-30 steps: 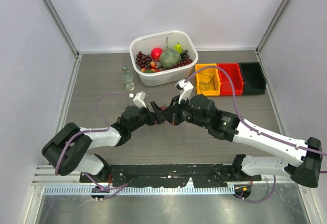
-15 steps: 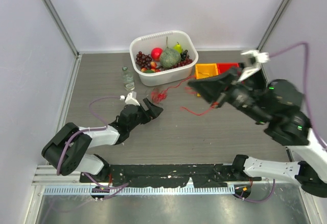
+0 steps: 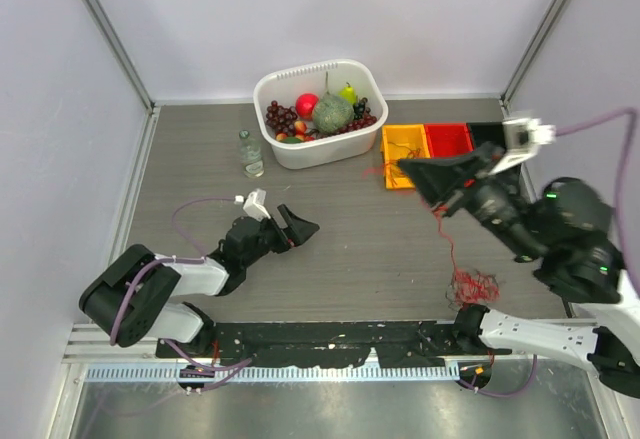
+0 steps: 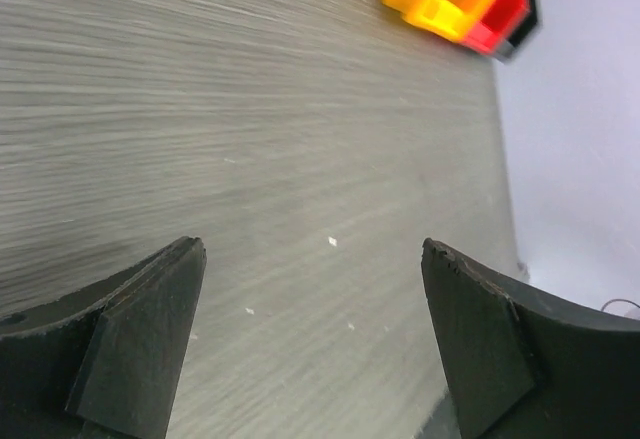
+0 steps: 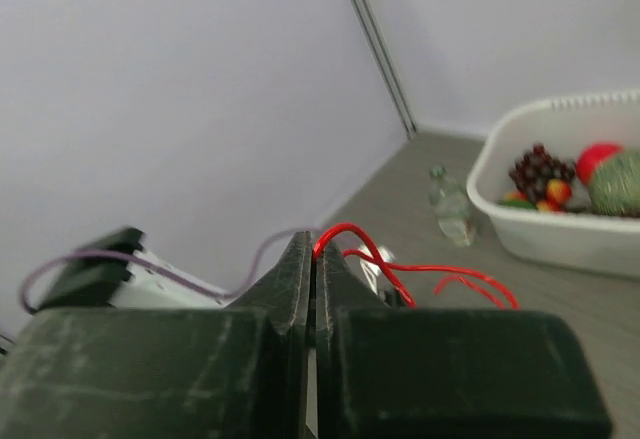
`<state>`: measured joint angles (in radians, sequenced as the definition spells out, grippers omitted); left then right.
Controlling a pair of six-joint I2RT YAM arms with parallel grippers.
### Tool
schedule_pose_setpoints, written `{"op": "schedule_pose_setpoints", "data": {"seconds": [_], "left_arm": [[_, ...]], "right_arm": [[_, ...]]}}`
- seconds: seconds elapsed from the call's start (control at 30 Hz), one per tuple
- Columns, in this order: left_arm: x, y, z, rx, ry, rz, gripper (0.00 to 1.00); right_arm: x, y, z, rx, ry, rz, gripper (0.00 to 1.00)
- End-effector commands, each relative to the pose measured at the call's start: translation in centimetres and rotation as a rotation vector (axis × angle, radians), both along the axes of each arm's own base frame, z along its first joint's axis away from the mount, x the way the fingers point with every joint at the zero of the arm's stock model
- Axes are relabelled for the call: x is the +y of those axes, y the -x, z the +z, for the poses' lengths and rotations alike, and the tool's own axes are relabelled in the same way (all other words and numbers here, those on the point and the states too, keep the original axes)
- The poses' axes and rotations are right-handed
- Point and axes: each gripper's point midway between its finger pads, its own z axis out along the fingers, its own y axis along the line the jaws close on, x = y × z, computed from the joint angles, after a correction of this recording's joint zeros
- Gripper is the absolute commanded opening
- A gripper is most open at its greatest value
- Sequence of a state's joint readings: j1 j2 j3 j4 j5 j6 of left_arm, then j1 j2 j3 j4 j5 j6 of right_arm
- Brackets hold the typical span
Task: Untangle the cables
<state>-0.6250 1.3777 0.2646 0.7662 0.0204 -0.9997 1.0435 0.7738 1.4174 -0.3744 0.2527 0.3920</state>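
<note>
My right gripper point(image 3: 405, 169) is raised high over the right side of the table and is shut on a thin red cable. In the right wrist view the red cable point(image 5: 430, 271) loops out from between the closed tips of my right gripper point(image 5: 318, 246). From above, a red strand point(image 3: 447, 239) hangs down to a small red tangle point(image 3: 472, 284) near the front right. Thin black wires lie in the yellow bin. My left gripper point(image 3: 295, 227) lies low on the table at centre left, open and empty; in its wrist view point(image 4: 312, 247) only bare table shows between the jaws.
A white tub point(image 3: 330, 149) of fruit stands at the back centre, also in the right wrist view point(image 5: 560, 239). A small clear bottle point(image 3: 250, 154) stands to its left. Yellow point(image 3: 405, 154), red point(image 3: 450, 139) and black point(image 3: 495, 137) bins sit at the back right, under the raised right arm.
The right arm swung up and right, pulling the red cables away from the left gripper; the tangle now hangs at the front right. The left gripper drew back slightly.
</note>
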Motion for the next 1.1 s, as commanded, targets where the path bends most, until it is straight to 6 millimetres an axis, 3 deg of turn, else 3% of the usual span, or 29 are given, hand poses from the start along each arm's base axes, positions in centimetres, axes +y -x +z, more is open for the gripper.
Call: {"op": "schedule_pose_setpoints", "data": {"seconds": [0.0,0.2,0.3,0.57,0.73,0.93,1.07], "left_arm": [[-3.3,2.2,7.3,-0.265,0.165,-0.259,0.93],[-3.7,4.2,13.0,-0.414,0.213,-0.353,0.93],[-4.0,4.6,14.6,-0.483,0.19,-0.374,0.94],[-5.2,3.8,15.3,-0.562,0.115,-0.376,0.87],[-5.4,3.0,15.5,-0.643,-0.041,-0.339,0.87],[-4.4,1.9,14.8,-0.656,-0.147,-0.274,0.76],[-5.6,1.9,14.3,-0.648,-0.139,-0.298,0.63]], "right_arm": [[3.5,-2.2,-7.2,0.119,0.153,-0.012,0.01],[5.4,-1.6,-9.7,0.139,0.191,0.069,0.01],[6.1,-1.5,-10.4,0.145,0.196,0.095,0.01],[8.1,-1.2,-10.1,0.149,0.159,0.165,0.01],[8.8,-1.1,-9.1,0.133,0.145,0.187,0.01],[9.2,-0.9,-8.1,0.114,0.129,0.21,0.01],[9.4,-0.6,-7.4,0.105,0.101,0.229,0.01]]}}
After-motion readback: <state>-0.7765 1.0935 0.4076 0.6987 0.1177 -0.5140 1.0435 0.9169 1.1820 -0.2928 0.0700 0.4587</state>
